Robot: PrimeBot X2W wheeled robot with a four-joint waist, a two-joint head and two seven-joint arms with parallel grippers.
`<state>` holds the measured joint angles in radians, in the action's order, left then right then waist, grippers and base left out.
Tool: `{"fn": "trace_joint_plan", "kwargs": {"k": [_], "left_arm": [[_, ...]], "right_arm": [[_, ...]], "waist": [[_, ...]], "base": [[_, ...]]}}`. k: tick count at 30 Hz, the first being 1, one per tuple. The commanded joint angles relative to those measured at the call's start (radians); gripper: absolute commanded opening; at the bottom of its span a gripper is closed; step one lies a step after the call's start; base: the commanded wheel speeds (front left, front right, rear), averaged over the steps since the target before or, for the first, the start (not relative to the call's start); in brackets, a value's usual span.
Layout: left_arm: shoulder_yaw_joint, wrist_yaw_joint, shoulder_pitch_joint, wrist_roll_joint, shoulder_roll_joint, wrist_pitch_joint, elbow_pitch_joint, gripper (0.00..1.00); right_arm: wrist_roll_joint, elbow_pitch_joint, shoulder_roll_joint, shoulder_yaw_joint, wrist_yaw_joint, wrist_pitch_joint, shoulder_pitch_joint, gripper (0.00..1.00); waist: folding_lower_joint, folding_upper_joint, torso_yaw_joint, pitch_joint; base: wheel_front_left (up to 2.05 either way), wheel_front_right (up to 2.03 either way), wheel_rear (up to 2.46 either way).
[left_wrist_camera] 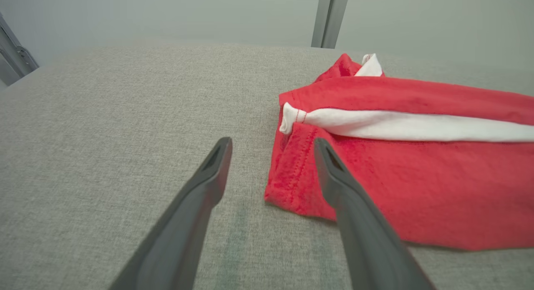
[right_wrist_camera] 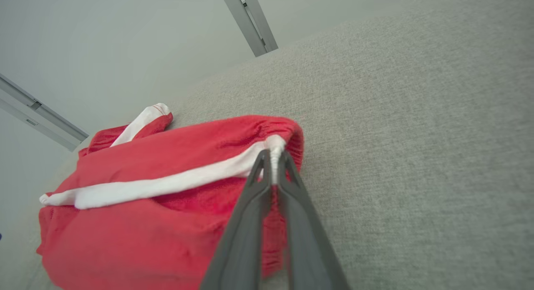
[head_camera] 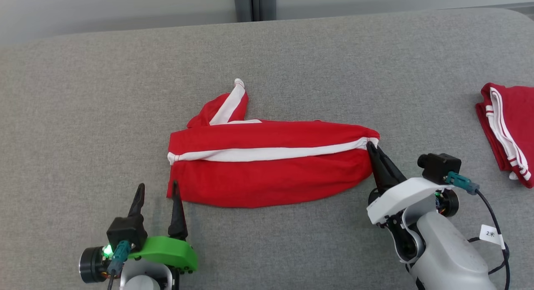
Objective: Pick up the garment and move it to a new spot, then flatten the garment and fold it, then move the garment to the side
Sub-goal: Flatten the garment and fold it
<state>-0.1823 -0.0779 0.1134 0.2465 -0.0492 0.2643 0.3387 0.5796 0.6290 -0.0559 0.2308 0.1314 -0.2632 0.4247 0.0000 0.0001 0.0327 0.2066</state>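
My right gripper (head_camera: 371,146) is pinched tight on the white-striped right end of the red garment (head_camera: 271,173), which lies rumpled across the middle of the grey padded surface (head_camera: 83,94), while my left gripper (head_camera: 158,185) hangs wide open, empty, at its near-left corner.

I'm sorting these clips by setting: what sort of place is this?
Probably a test room for folding clothes: a grey cloth-covered table, a red garment spread on it, folded red clothing at its right side.
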Motion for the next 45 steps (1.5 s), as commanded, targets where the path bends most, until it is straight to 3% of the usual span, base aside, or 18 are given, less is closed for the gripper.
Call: {"fn": "trace_joint_plan", "kwargs": {"k": [1, 7, 13, 18, 24, 25, 26, 29, 30, 39, 45], "left_arm": [[0.002, 0.008, 0.021, 0.008, -0.003, -0.001, -0.001, 1.0], [0.021, 0.037, 0.081, 0.035, -0.004, -0.001, 0.033, 1.0], [0.049, 0.093, 0.163, 0.062, -0.003, -0.001, 0.114, 1.0], [0.036, 0.151, 0.214, 0.102, -0.003, -0.001, 0.185, 1.0], [0.008, 0.177, 0.239, 0.142, -0.003, -0.001, 0.23, 0.99], [0.008, 0.18, 0.242, 0.143, -0.004, -0.001, 0.232, 0.89], [0.005, 0.183, 0.244, 0.146, -0.004, -0.001, 0.236, 0.59], [0.004, 0.184, 0.246, 0.146, -0.004, -0.001, 0.239, 0.07], [0.004, 0.186, 0.247, 0.146, -0.004, -0.001, 0.24, 0.0], [0.012, 0.192, 0.251, 0.133, -0.004, -0.001, 0.225, 0.0], [0.045, 0.197, 0.244, 0.1, -0.004, -0.001, 0.136, 0.0]], "right_arm": [[-0.011, -0.007, -0.005, -0.009, -0.002, -0.002, 0.009, 0.0], [-0.039, -0.031, -0.013, -0.024, -0.002, -0.002, -0.014, 0.0], [-0.055, -0.042, -0.013, -0.019, -0.002, -0.002, -0.018, 0.0], [-0.06, -0.044, -0.011, -0.011, -0.002, -0.002, -0.022, 0.0], [-0.061, -0.044, -0.01, -0.006, -0.002, -0.002, -0.022, 0.0], [-0.062, -0.043, -0.01, -0.004, -0.002, -0.002, -0.021, 0.0], [-0.062, -0.043, -0.01, -0.002, -0.002, -0.002, -0.02, 0.0], [-0.065, -0.043, -0.009, 0.002, -0.002, -0.002, -0.018, 0.0], [-0.065, -0.044, -0.009, 0.003, -0.002, -0.002, -0.018, 0.0], [-0.07, -0.062, -0.01, -0.005, -0.001, -0.002, -0.016, 0.0], [-0.075, -0.166, -0.01, -0.026, -0.002, -0.002, -0.009, 0.0]], "waist": [[0.0, -0.0001, -0.001, 0.006], [0.0, -0.0001, -0.006, 0.025], [0.0, -0.0001, -0.016, 0.042], [0.0, -0.0001, -0.023, 0.05], [0.0, -0.0001, -0.027, 0.054], [0.0, -0.0001, -0.028, 0.055], [0.0, -0.0001, -0.028, 0.055], [0.0, -0.0001, -0.029, 0.055], [0.0, -0.0001, -0.029, 0.055], [0.0, -0.0001, -0.026, 0.039], [0.0, -0.0001, -0.028, -0.018]], "base": [[0.0, 0.0, 0.0], [0.0, 0.0, 0.0], [0.0, 0.0, 0.0], [0.0, 0.0, 0.0], [0.0, 0.0, 0.0], [0.0, 0.0, 0.0], [0.0, 0.0, 0.0], [0.0, 0.0, 0.0], [0.0, 0.0, 0.0], [0.0, 0.0, 0.0], [0.0, 0.0, 0.0]]}}
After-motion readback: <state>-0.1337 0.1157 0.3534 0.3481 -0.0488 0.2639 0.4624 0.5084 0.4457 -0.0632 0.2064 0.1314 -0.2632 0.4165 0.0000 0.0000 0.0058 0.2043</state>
